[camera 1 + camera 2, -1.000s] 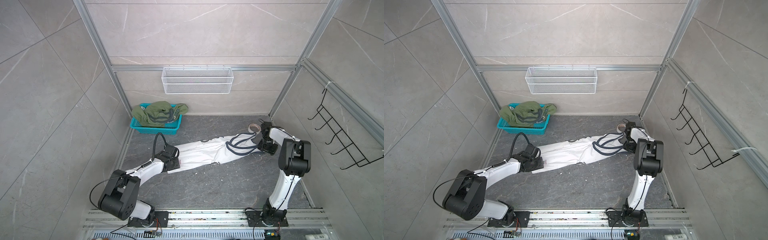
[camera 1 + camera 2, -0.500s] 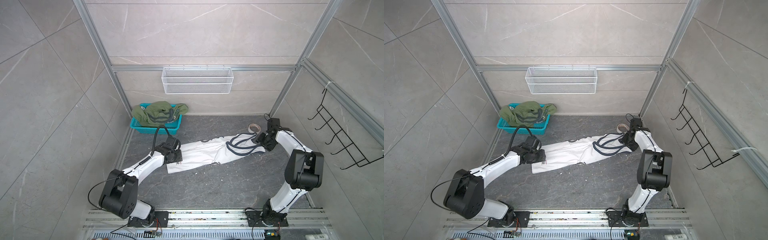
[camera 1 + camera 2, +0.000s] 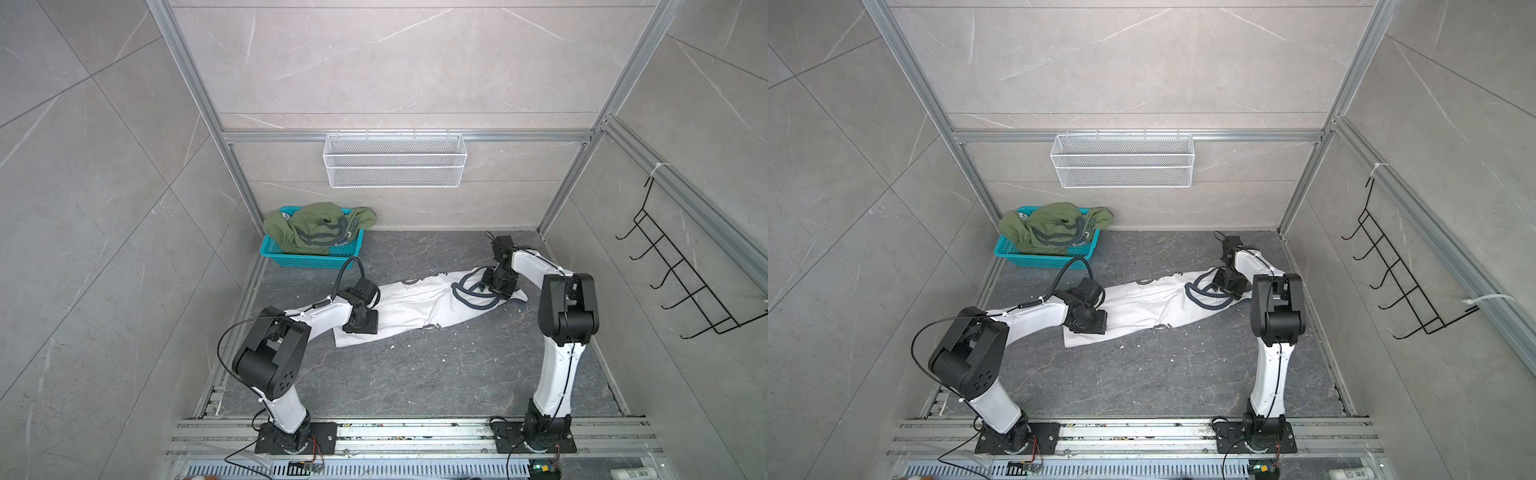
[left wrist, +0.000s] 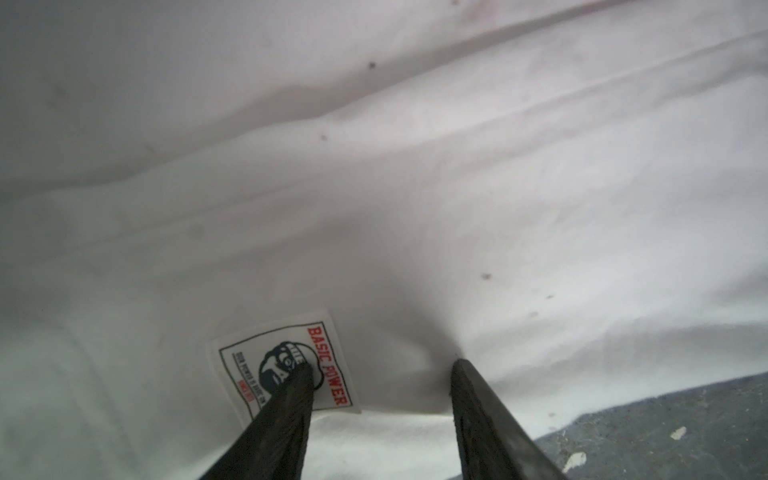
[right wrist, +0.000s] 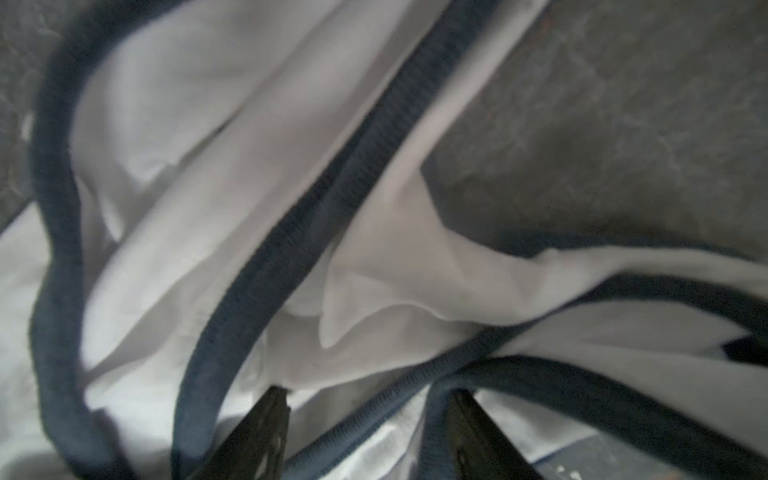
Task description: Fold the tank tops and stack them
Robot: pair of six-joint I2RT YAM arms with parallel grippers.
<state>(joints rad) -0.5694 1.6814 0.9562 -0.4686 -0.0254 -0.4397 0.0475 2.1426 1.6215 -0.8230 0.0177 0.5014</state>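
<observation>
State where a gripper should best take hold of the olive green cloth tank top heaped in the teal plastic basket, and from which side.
Probably the bunched crest of the olive green cloth tank top, taken straight down from above. It is heaped higher than the rim of the teal plastic basket, whose walls block a sideways approach.

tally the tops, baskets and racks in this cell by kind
tank tops: 2, white top and green top
baskets: 2, teal basket and wire basket
hook rack: 1
total: 5
</observation>
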